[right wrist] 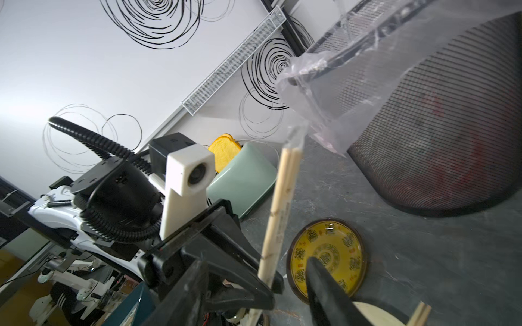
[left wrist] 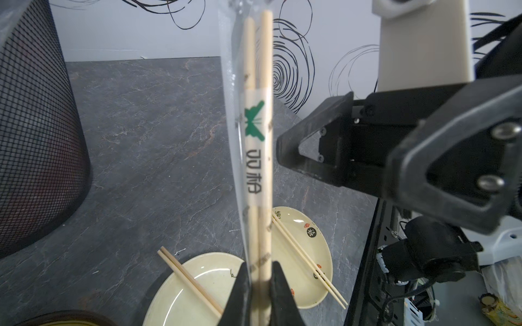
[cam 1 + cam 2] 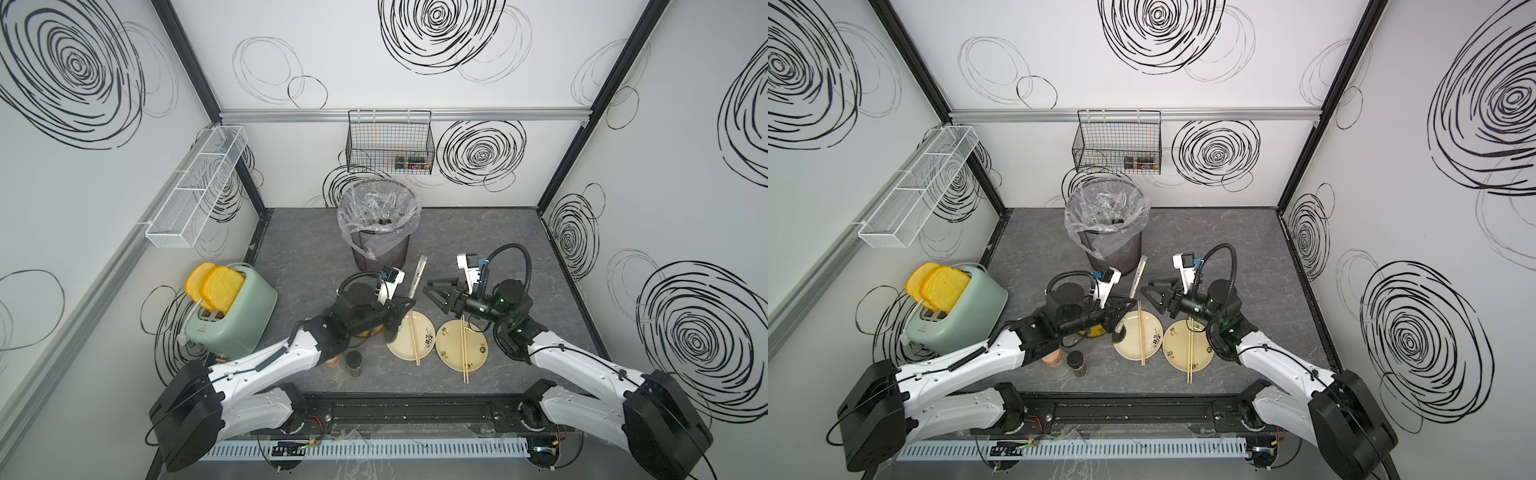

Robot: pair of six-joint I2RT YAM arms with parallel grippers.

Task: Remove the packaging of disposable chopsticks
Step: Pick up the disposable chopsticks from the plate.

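My left gripper (image 2: 260, 269) is shut on the lower end of a pair of disposable chopsticks (image 2: 258, 175). The pair is still inside its clear packaging (image 2: 230, 84), with a paper band printed in green and black. It slants up from the gripper (image 3: 406, 305) toward the bin in both top views (image 3: 417, 276) (image 3: 1138, 274). My right gripper (image 3: 434, 299) (image 1: 257, 271) stands open close beside the pair, its fingers (image 1: 319, 279) not touching it. Two bare pairs (image 3: 413, 338) (image 3: 464, 351) lie across two cream plates (image 3: 397, 347) (image 3: 451, 351).
A black mesh bin (image 3: 380, 249) with a clear liner stands just behind the grippers. A green toaster (image 3: 232, 320) with bread is at the left. Small jars (image 3: 354, 363) sit under my left arm, near a yellow dish (image 1: 327, 251). A wire basket (image 3: 390, 143) hangs on the back wall.
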